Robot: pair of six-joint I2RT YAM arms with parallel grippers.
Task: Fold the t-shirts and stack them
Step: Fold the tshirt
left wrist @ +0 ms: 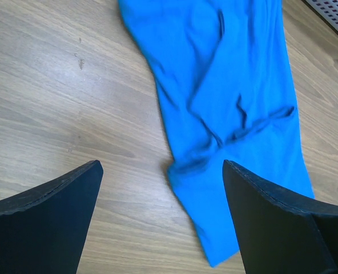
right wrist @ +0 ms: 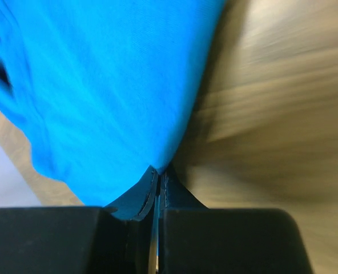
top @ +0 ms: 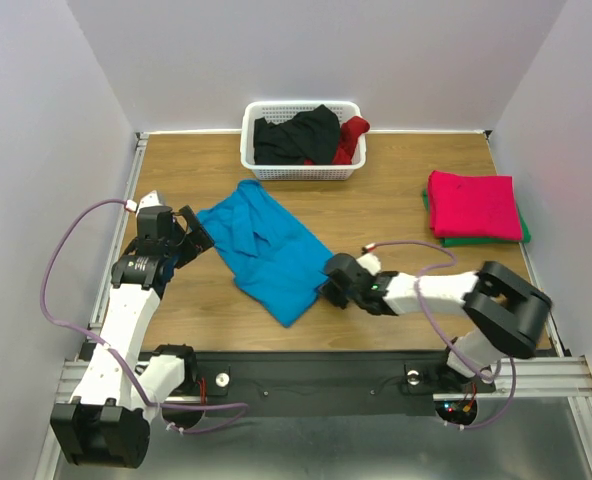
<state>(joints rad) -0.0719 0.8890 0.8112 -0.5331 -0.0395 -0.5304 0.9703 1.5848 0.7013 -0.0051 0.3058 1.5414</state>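
Jaws of your right arm [top: 426,290] pinched the turquoise t-shirt [top: 271,250]; those of your left arm [top: 126,310] stood open.
You held the right arm low over the tabletop [top: 376,200], the left tilted down.

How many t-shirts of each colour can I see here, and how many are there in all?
turquoise-blue t-shirt: 1
magenta-red t-shirt: 1
green t-shirt: 1
black t-shirt: 1
dark red t-shirt: 1
Total: 5
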